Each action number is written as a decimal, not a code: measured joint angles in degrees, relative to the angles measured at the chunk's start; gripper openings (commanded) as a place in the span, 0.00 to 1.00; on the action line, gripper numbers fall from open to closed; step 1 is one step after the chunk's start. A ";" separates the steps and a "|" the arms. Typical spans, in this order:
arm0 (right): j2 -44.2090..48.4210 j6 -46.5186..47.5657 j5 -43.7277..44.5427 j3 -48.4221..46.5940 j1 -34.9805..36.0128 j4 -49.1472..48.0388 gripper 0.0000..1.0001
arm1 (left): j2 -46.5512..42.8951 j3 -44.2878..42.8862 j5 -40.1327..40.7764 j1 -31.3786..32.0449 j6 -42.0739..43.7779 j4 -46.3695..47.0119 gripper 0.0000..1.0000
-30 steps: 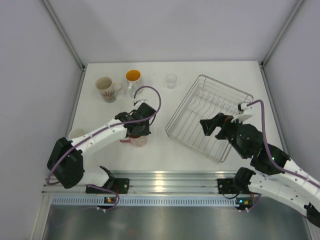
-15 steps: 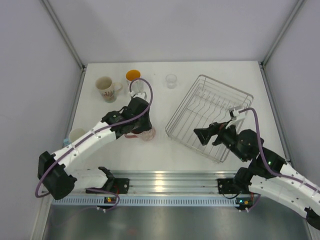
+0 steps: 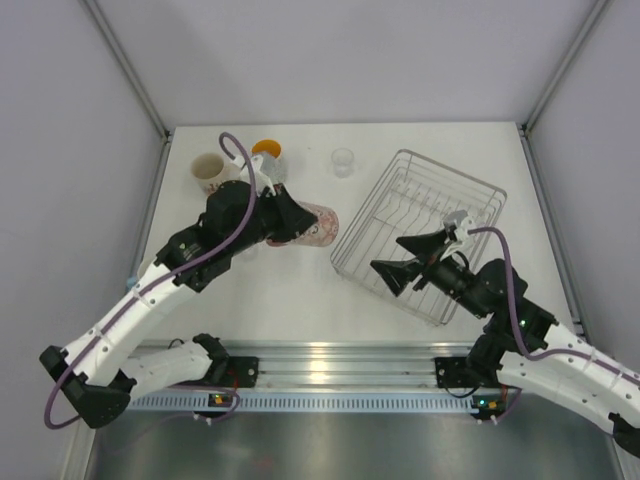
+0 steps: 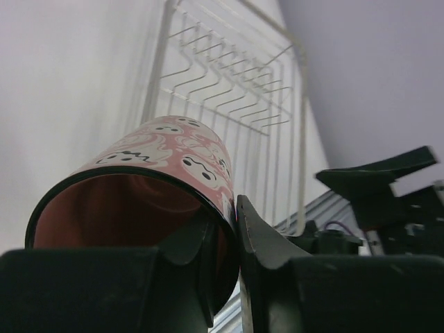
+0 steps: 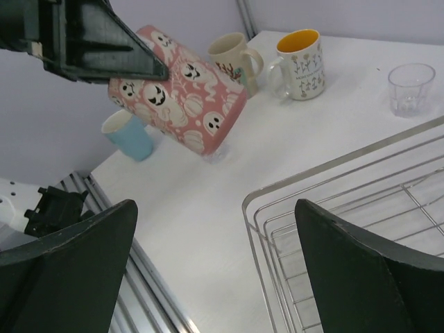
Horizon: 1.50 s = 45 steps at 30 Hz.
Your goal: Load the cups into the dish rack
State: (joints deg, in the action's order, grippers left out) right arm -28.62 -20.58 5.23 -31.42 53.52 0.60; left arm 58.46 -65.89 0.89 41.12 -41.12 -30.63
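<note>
You are looking at one white table (image 3: 300,290) closed in by pale grey walls, with a metal rail along its near edge. One dish rack (image 3: 440,195) sits on the table's right part, turned at an angle.

Two arms are up. Your right fingers (image 3: 388,252) are spread wide apart and grasp nothing, hovering over the rack's near-left corner. Your left fingers (image 4: 232,232) are clenched on the rim of the pink cup (image 3: 318,225), one finger inside and one outside. It hangs in the air just left of the rack, tipped onto its side with its base toward the rack.

You can count six cups, all outside the rack. Besides the pink one, five stand on the table:
- One orange-inside mug (image 5: 300,62), left of the rack's far corner.
- One cream patterned mug (image 5: 232,52), further left of the rack.
- One light blue cup (image 5: 128,132), furthest left of the rack.
- One clear glass (image 3: 343,160), near the rack's far-left corner.
- One more clear glass, left of the rack.
</note>
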 measured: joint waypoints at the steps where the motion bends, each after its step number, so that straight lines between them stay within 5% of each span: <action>1: 0.00 0.72 -0.33 1.01 0.00 -2.19 0.98 | -0.66 0.02 -1.18 -0.02 -0.85 1.75 0.00; 9: -0.70 6.16 -3.72 4.92 0.00 -12.11 0.99 | -2.49 3.06 -16.35 -1.62 -11.89 24.55 0.00; 15: -5.11 8.15 -10.12 3.34 -0.02 -14.01 0.99 | 3.37 8.63 -28.48 -4.00 -29.14 49.13 0.00; 19: -5.29 8.17 -13.00 3.26 -0.26 -16.61 0.97 | 8.81 11.89 -33.00 -4.68 -41.92 65.79 0.00; 26: -8.63 7.96 -16.61 1.92 -2.75 -22.56 0.93 | 11.34 14.16 -35.78 -4.70 -55.58 82.09 0.00; 33: -12.85 8.22 -21.00 -0.24 -6.91 -25.07 0.80 | 10.14 16.26 -36.06 -4.70 -61.92 90.92 0.00; 45: -17.14 5.64 -25.83 -3.61 -7.63 -31.78 0.62 | 9.40 23.10 -33.86 -4.70 -65.29 93.29 0.00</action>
State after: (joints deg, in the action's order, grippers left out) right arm -45.76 -14.94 -20.60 -35.03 45.89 -31.18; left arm 67.85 -42.78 -32.97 36.42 -106.41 62.65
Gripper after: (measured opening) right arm 0.638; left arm 0.194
